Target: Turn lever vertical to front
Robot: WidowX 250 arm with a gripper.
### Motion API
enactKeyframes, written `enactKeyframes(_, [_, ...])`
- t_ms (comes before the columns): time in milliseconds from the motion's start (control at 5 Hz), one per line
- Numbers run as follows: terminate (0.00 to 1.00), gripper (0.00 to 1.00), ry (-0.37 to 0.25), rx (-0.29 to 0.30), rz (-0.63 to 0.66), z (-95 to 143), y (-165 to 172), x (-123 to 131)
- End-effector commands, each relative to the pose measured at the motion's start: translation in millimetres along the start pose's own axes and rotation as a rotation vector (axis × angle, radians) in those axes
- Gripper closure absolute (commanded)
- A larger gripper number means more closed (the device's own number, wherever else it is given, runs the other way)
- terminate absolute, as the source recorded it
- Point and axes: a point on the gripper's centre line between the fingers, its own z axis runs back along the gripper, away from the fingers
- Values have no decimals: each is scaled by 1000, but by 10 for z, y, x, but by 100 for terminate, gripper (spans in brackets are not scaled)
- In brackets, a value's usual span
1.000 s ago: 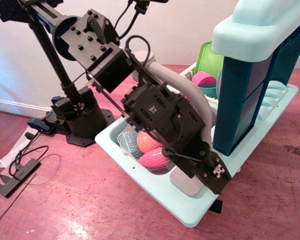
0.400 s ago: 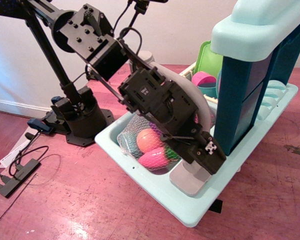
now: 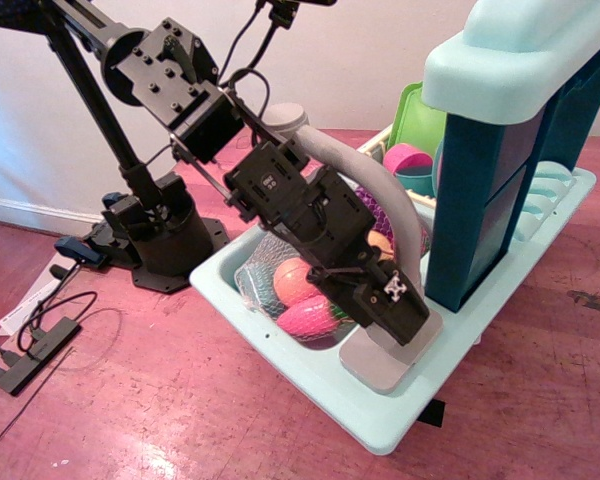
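The grey toy faucet has a tall curved spout (image 3: 380, 185) and a chunky base (image 3: 375, 365) on the front rim of the pale teal toy sink (image 3: 310, 385). My black gripper (image 3: 400, 315) hangs right over the top of that base, with its tip touching or almost touching it. The short lever stub is hidden behind the gripper tip. A small grey part (image 3: 430, 325) shows just right of the tip, but I cannot tell whether it is the lever. The jaws face away, so their state does not show.
A net bag of toy fruit (image 3: 295, 290) lies in the sink basin under my arm. A tall teal cabinet (image 3: 490, 190) stands close on the right. A green plate (image 3: 420, 120) and pink bowl (image 3: 408, 158) sit behind. The arm's mount (image 3: 160, 235) and cables (image 3: 30, 340) are at the left.
My gripper has moved up and to the left, from beyond the sink's front rim back over the faucet base. More of the base now shows.
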Motion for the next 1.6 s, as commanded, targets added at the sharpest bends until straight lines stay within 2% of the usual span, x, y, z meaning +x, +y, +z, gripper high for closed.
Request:
enactKeyframes(0, [0,0,14,59,1,66,379,-22])
enactKeyframes(200, [0,0,33,78,16,246,693,-182])
enactKeyframes(400, [0,0,2,92,20,582,923,-257])
enactKeyframes(600, [0,0,-20,101,-3,799,978,-289])
enactKeyframes(800, [0,0,-3,53,-35,847,975,-308])
enactKeyframes(1400, [0,0,-3,53,-35,847,975,-308])
